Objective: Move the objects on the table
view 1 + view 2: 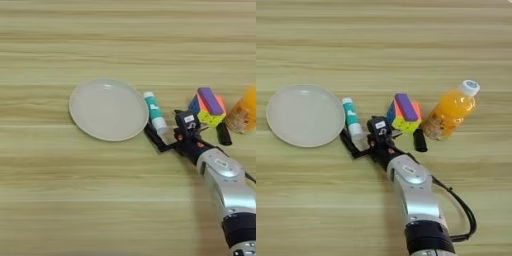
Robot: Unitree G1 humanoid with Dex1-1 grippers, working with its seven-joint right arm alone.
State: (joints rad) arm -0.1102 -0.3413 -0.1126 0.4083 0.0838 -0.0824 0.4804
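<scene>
Silver forearm lower right; gripper fingers spread around glue stick, not clenched. Plate just left, centre-left.

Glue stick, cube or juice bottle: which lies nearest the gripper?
The glue stick, lying beside the plate right at the gripper; the cube and juice bottle sit farther right.

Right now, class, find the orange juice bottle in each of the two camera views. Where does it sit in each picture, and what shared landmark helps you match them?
Left eye view: the juice bottle is cut off at the right edge, only its orange body showing.
Right eye view: the whole bottle lies right of centre, white cap pointing up-right.
Shared landmark: the colourful puzzle cube, just left of the bottle in both.
</scene>
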